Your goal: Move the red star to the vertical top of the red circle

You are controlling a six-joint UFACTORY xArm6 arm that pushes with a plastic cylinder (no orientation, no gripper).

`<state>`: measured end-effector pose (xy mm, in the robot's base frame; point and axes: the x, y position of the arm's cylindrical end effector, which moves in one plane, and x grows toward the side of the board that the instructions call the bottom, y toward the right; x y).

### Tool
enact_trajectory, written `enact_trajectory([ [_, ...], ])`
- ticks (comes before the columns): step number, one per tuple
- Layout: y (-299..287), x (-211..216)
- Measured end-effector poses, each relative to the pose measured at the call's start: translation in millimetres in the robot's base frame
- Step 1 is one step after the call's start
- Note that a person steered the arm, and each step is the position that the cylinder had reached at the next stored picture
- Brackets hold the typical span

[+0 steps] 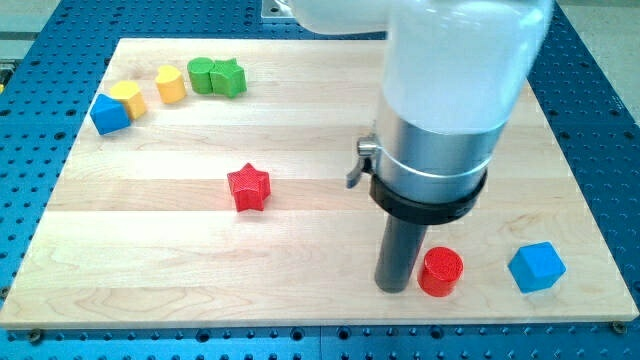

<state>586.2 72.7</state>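
Note:
The red star (248, 187) lies on the wooden board (150, 250) left of the middle. The red circle (440, 271) stands near the view's bottom, right of centre. My tip (393, 288) rests on the board just left of the red circle, close to it or touching; I cannot tell which. The red star is well to the left of the tip and higher in the view.
A blue cube (536, 267) sits right of the red circle. At the view's top left stand a blue block (110, 114), two yellow blocks (129, 98) (171, 84), a green block (203, 75) and a green star (229, 77). The arm's large body (445, 90) hides the board's upper right.

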Motion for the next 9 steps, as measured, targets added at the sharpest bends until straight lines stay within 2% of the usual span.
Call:
enact_trajectory([
  [1,41,-9],
  [2,43,-10],
  [3,-73,-12],
  [4,-155,-13],
  [6,-154,-10],
  [8,-239,-88],
  [9,-149,-101],
])
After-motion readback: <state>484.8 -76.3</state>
